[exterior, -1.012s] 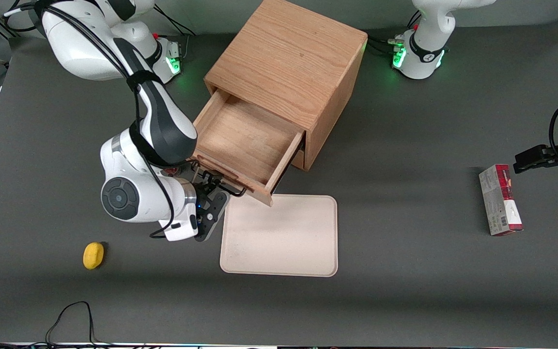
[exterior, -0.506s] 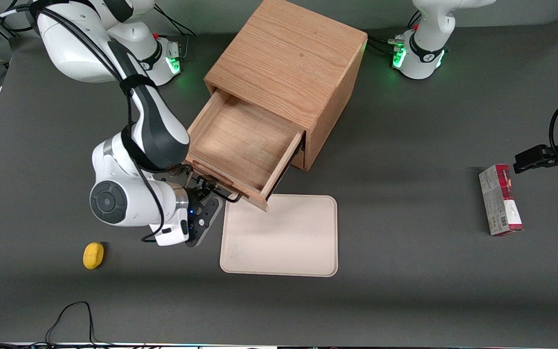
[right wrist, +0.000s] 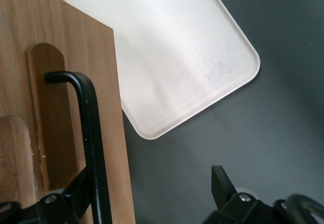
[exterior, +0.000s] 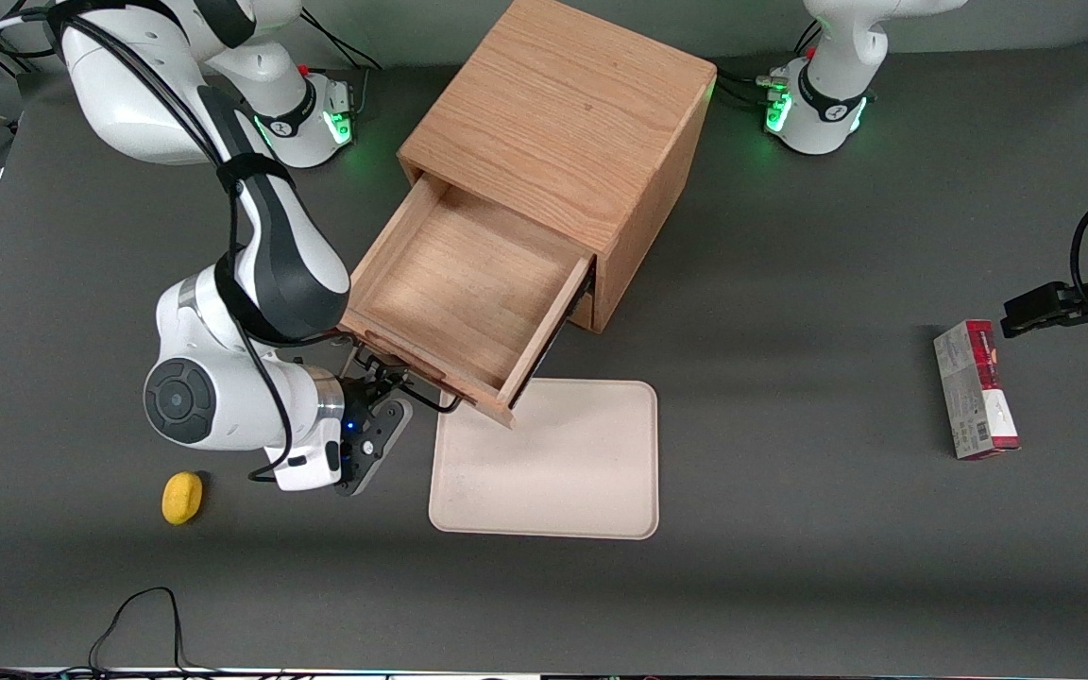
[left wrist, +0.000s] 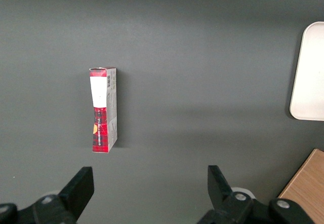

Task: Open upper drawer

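The upper drawer (exterior: 454, 283) of the oak cabinet (exterior: 563, 123) stands pulled far out, and its tray holds nothing. Its long black bar handle (exterior: 409, 381) runs along the drawer front (right wrist: 61, 82). My right gripper (exterior: 376, 385) is at that handle, nearer the front camera than the drawer. In the right wrist view the gripper (right wrist: 150, 177) is open. One finger (right wrist: 76, 193) sits against the black bar (right wrist: 93, 148) by the drawer front. The other finger (right wrist: 221, 182) is far from it, over the grey table.
A cream tray (exterior: 549, 458) lies flat just in front of the drawer, also seen from the wrist (right wrist: 172, 51). A small yellow object (exterior: 182, 498) lies near the working arm. A red and white box (exterior: 975, 389) lies toward the parked arm's end.
The upper drawer has slid farther out of the cabinet. My gripper and wrist moved with its handle, away from the cabinet, toward the working arm's end of the table.
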Controlling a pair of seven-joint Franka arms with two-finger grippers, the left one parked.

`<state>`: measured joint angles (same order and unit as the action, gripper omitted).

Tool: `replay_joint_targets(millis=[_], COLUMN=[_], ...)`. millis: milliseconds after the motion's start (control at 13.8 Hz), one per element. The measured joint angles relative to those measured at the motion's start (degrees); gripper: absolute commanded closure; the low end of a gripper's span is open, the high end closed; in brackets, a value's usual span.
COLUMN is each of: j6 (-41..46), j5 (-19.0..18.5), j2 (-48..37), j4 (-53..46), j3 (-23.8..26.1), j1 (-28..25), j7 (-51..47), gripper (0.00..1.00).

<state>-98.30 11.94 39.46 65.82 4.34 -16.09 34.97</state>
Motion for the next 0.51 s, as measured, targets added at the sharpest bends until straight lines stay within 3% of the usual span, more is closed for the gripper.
replay_joint_targets(millis=[506], j6=[-0.51], j5=[0.0], j2=[-0.01], j4=[-1.61], j3=[-0.14], j1=[0.01], j7=[0.0], gripper=[0.0])
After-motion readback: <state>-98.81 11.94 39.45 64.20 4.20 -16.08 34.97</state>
